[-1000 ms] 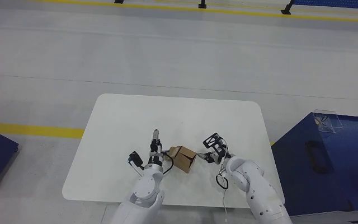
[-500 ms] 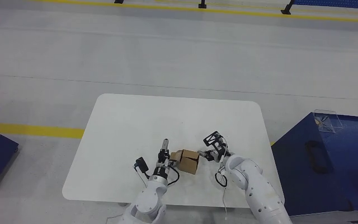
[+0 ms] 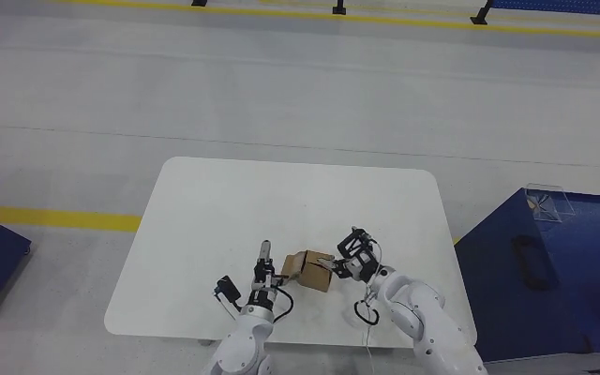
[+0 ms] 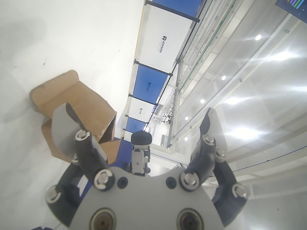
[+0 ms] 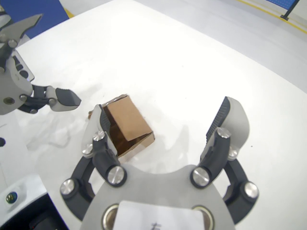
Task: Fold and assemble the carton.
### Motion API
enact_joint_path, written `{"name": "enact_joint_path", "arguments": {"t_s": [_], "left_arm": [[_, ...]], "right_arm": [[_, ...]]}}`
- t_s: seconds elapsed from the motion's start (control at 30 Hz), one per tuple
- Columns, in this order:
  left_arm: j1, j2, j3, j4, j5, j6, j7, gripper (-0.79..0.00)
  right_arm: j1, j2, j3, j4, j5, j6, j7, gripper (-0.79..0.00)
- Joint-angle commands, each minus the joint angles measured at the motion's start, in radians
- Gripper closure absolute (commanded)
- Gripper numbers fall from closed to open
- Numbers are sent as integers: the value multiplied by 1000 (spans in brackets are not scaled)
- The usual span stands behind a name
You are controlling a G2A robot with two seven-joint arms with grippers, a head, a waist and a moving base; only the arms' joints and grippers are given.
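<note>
Left end effector (image 4: pixel 135 116) retreated, one carton (image 3: pixel 310 270), right end effector (image 5: pixel 163 107) beside

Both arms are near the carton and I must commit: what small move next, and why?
Probably ease the right gripper forward against the carton's open end to press it shut: that end gapes toward it, and the left gripper, also open, flanks the far side as a brace.
</note>
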Motion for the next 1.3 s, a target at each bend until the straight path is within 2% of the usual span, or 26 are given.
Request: {"name": "enact_joint_path", "arguments": {"t_s": [0.0,0.23,0.43,0.63,0.7,1.0,1.07,1.17,1.27], "left_arm": [[6,-2,3,-12,-26,15,-1,-785],[39,-4,22,-72,-31,45,-27,-785],[40,-4,21,-71,-34,50,-30,-785],[7,-16,16,11,-90,16,13,-785],[-4,-23,35,41,-131,34,6,-785],[-10,-25,40,45,-150,47,0,-785],[-12,-27,26,47,-161,47,27,-785],[-22,-33,41,85,-151,23,51,-785],[-39,-45,59,135,-160,-45,89,-785]], "right_arm": [[9,-2,-17,18,-19,20,3,-785],[45,-14,-71,79,-73,116,3,-785],[57,-19,-92,104,-77,132,-10,-785],[57,-20,-93,105,-76,134,-17,-785],[56,-20,-93,103,-77,137,-17,-785],[56,-23,-90,85,-64,179,-10,-785],[60,-24,-90,86,-62,188,-3,-785],[66,-26,-95,91,-63,192,0,-785],[71,-28,-101,98,-64,197,2,-785]]}}
